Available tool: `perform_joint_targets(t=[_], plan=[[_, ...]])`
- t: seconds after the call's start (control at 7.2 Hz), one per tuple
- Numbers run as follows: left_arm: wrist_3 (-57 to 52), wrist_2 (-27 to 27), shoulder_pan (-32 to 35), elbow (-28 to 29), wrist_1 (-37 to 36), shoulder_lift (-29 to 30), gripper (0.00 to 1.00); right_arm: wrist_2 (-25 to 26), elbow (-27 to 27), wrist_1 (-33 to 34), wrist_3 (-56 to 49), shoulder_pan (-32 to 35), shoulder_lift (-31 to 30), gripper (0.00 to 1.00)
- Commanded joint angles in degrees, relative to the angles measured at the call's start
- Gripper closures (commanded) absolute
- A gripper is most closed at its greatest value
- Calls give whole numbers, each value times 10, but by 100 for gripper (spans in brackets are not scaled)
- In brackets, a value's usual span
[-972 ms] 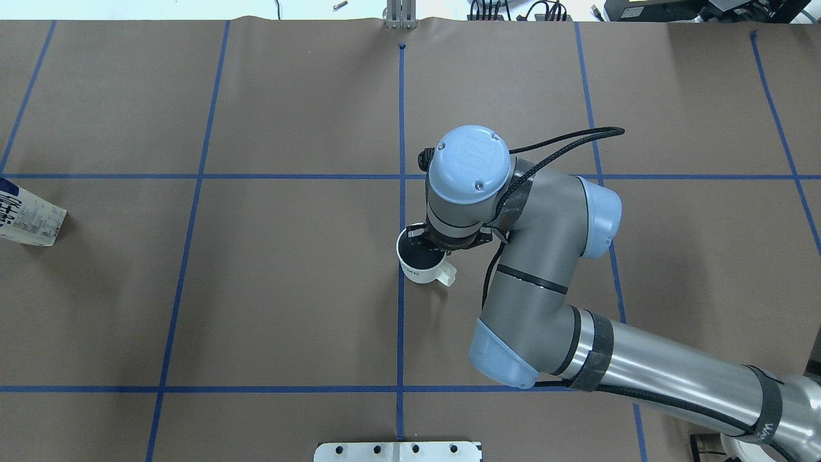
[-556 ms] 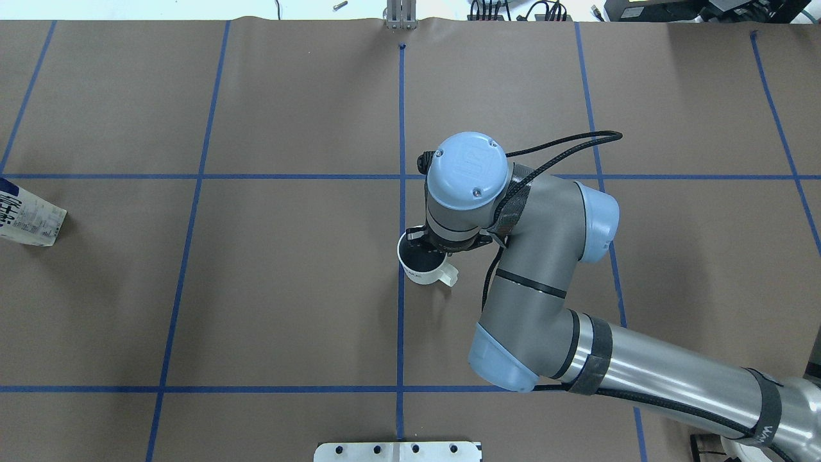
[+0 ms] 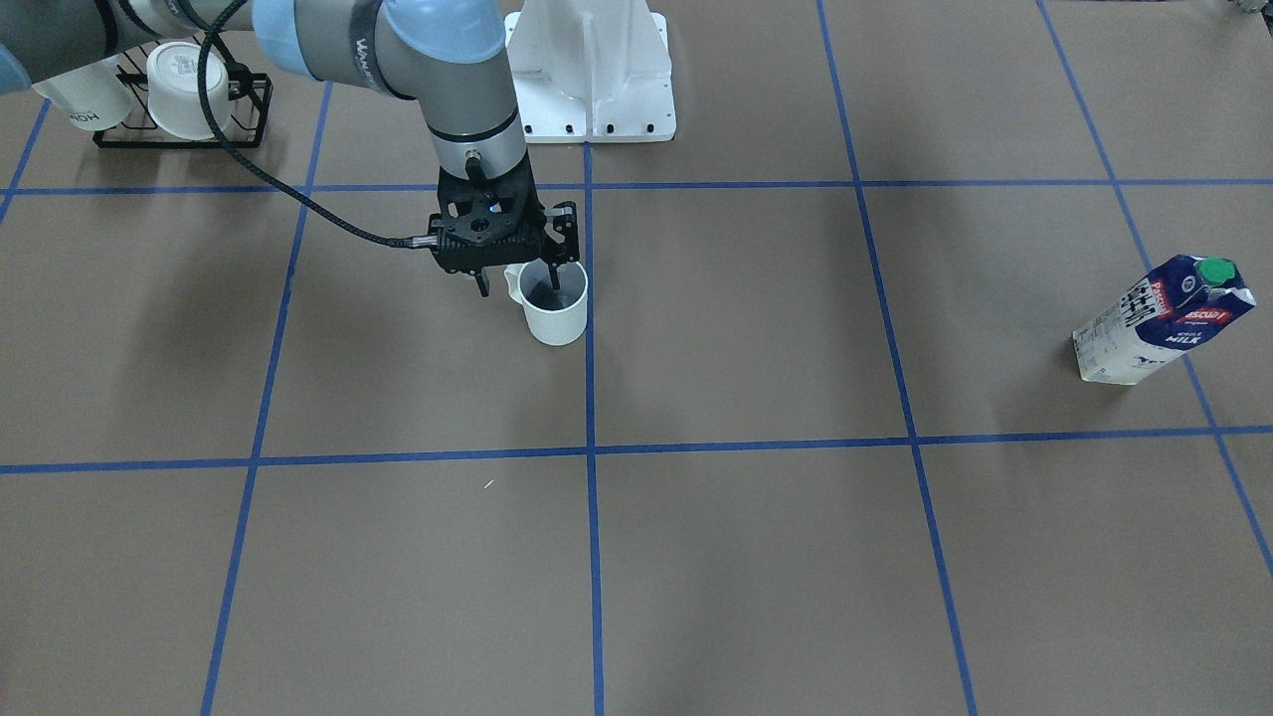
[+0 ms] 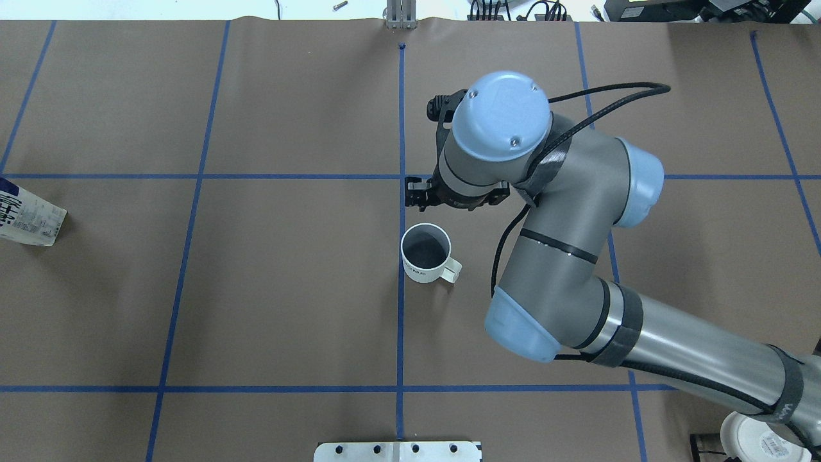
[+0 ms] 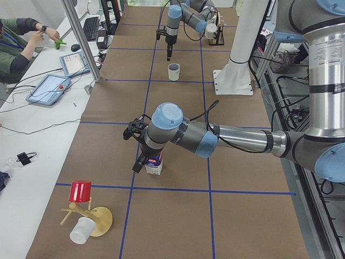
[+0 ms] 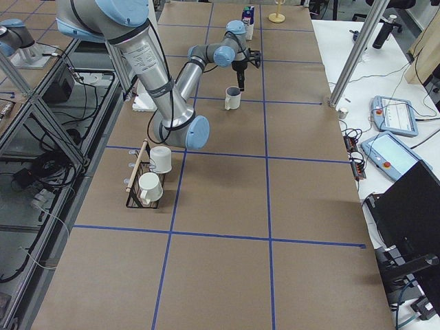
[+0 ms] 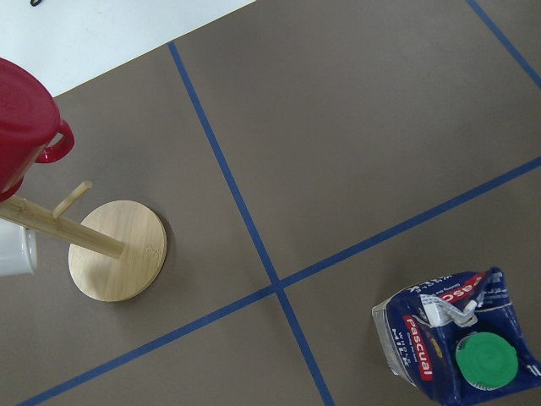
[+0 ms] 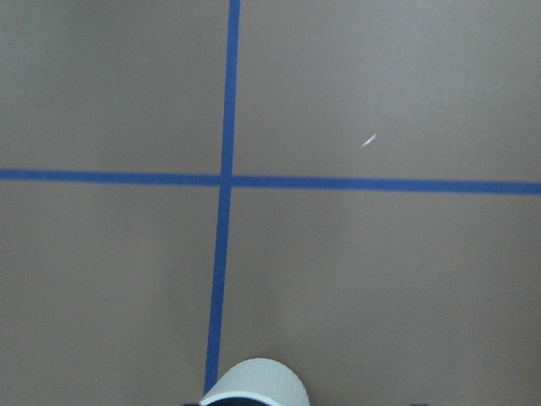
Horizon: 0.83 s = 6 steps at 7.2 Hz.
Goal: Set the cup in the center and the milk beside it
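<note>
The white cup (image 4: 424, 253) stands upright and free at the table's center, just right of the blue center tape line (image 4: 401, 308). It also shows in the front view (image 3: 553, 308). My right gripper (image 3: 519, 281) is open and empty, raised above the cup and slightly to its far side. The right wrist view shows only the cup's rim (image 8: 254, 385) at its bottom edge. The milk (image 3: 1159, 323) stands upright far to my left, also at the overhead view's left edge (image 4: 25, 215). My left gripper (image 5: 138, 163) hovers above and beside the milk (image 5: 154, 164); I cannot tell whether it is open.
A black rack (image 3: 159, 89) with two white cups stands near my right base. A wooden mug tree (image 7: 118, 249) holds a red cup (image 7: 21, 127) beyond the milk (image 7: 456, 355). The white base mount (image 3: 592, 80) is at the table's near edge. An operator (image 5: 16, 43) sits at the far side.
My right gripper was shut on the cup's rim, has let go, and has risen and moved toward the table's far side. The cup has stayed at the center.
</note>
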<state>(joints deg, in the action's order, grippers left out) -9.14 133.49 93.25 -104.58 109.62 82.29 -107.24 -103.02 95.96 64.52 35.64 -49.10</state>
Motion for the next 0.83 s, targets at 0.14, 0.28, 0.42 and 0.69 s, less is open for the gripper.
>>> perform_joint_targets(t=[0.14,0.28,0.42,0.69], plan=[[-1,6,-1,-9,20,3,1,-148,4,2,-189,188,-54,0],[2,27,-6,-8,20,11,1,-152,11,4,-295,246,-85,0],[3,33,-14,-9,18,20,1,-188,30,-1,-366,300,-120,0],[118,55,-35,-15,21,20,1,-242,86,5,-582,423,-190,0]])
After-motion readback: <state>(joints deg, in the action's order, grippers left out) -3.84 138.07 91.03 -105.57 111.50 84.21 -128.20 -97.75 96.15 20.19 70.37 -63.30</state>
